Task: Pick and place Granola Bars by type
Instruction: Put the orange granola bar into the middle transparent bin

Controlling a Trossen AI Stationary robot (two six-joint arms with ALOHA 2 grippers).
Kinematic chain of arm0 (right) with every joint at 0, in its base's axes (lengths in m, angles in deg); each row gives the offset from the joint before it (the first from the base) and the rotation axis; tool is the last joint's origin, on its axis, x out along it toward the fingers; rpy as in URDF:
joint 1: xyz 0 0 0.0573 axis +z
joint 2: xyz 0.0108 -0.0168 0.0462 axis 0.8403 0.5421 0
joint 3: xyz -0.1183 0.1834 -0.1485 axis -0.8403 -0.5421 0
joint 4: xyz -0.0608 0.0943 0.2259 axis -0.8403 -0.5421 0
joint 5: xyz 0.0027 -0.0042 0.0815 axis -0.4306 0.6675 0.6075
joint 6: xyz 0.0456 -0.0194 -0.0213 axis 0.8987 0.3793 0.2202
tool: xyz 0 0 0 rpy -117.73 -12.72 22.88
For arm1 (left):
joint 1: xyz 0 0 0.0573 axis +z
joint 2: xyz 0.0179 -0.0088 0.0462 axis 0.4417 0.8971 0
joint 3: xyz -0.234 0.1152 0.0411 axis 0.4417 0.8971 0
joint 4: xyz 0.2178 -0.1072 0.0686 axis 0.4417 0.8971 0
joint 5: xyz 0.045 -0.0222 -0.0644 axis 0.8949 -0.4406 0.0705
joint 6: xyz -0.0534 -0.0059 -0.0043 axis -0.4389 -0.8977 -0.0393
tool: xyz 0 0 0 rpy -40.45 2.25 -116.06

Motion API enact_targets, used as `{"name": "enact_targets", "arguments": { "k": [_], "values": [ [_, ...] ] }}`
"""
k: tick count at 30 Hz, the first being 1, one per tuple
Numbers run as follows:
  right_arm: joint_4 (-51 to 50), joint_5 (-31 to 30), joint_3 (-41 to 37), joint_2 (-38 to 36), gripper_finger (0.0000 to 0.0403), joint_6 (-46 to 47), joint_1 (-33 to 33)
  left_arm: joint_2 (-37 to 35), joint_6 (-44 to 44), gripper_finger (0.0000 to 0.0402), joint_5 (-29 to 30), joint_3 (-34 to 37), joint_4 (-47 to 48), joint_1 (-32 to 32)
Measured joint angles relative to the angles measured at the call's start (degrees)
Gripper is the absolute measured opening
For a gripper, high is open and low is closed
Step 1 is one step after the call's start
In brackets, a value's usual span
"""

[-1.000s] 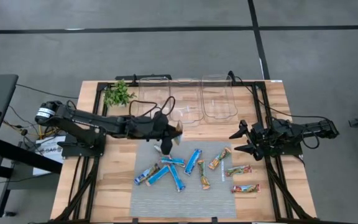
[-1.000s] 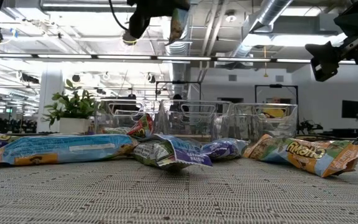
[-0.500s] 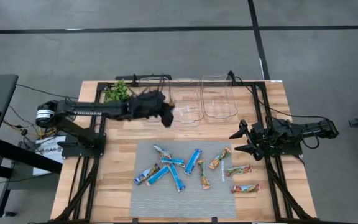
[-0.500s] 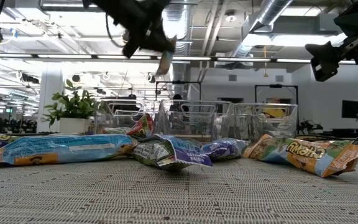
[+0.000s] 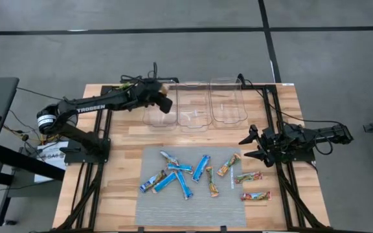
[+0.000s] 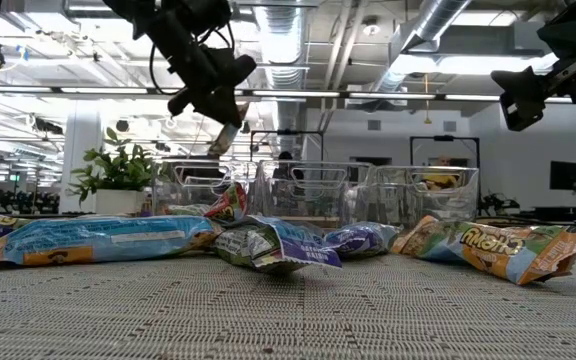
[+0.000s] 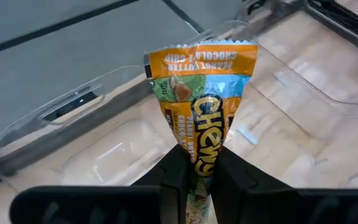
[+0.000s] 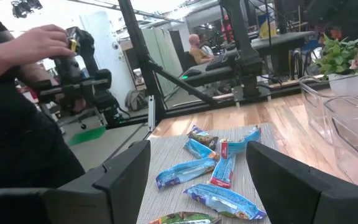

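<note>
My left gripper (image 5: 166, 103) is shut on a tan/orange granola bar (image 7: 202, 106) and holds it above the leftmost of three clear bins (image 5: 157, 115) at the table's far side. The bar also shows in the low view (image 6: 226, 138), above the bins. Several blue bars (image 5: 201, 167) and tan/orange bars (image 5: 247, 176) lie flat on the grey mat (image 5: 173, 207). My right gripper (image 5: 250, 145) is open and empty beside the mat's right edge, and the right wrist view (image 8: 210, 186) shows it well above the mat. My left gripper pinches one end of the bar (image 7: 201, 165) between its two fingers (image 7: 176, 171). The rest of the bar sticks out past the fingertips, ending in its crimped end (image 7: 201, 53). The bar is lifted clear and slants downward over the bin.
The middle bin (image 5: 193, 110) and right bin (image 5: 226, 102) stand beside the left one. A green plant (image 6: 113, 170) stands at the far left corner. A person's hand (image 8: 39, 43) and dark sleeve show beyond the table in the right wrist view.
My left gripper has carried the tan/orange bar from above the mat's far edge toward the table's far edge and a little left, until it is over the leftmost bin. It has stayed shut on the bar. The right arm has kept still.
</note>
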Motion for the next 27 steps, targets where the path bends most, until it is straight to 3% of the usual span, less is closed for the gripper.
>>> {"name": "enact_targets", "arguments": {
  "k": [6, 10, 14, 19, 27],
  "values": [
    [0.00, 0.00, 0.00, 0.00, 0.0260, 0.00, -0.02, 1.18, 2.90, 0.0043, -9.23, 0.00, -10.98, -0.14],
    [0.02, -0.01, 0.00, 0.00, 0.0260, 0.00, -0.02, 5.56, 8.09, 0.0043, -19.13, 0.00, -20.02, -0.67],
    [0.02, -0.02, -0.02, 0.00, 0.0260, 0.00, 0.00, 10.79, 10.25, 0.0043, -24.38, 0.02, -27.01, -1.44],
    [0.01, 0.00, -0.01, -0.01, 0.0260, 0.00, -0.01, 15.16, 10.62, 0.0043, -26.78, 0.02, -29.60, -2.37],
    [0.00, 0.00, 0.00, 0.00, 0.0260, 0.00, 0.00, 15.89, 12.91, 0.0054, -24.54, -0.24, -29.45, -2.75]
  ]
}}
